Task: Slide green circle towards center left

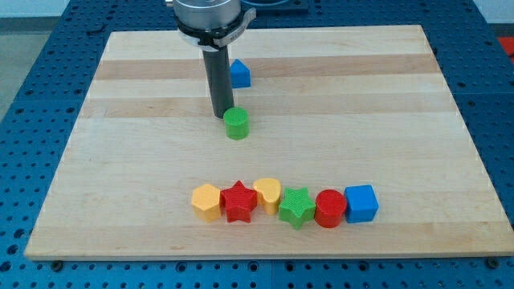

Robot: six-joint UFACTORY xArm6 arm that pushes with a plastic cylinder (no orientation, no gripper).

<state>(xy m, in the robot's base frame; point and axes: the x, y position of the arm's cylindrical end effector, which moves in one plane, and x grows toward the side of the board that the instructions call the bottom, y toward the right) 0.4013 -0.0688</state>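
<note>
Camera view: my tip point(222, 117), a bare rod with no jaws to open or close, touches green circle point(237, 124) at its 10 o'clock. Circle sits near board point(120, 160) centre. Blue block point(239, 75) at circle's 12 o'clock.

We have a single view, set in front of the bench point(450, 233) and raised above it, looking down at a slant toward its far edge. We see almost the whole wooden top, its near edge along the view's bottom, with blue perforated surface point(24, 120) around it. The arm's mount point(210, 18) is cut off at the view's top.
</note>
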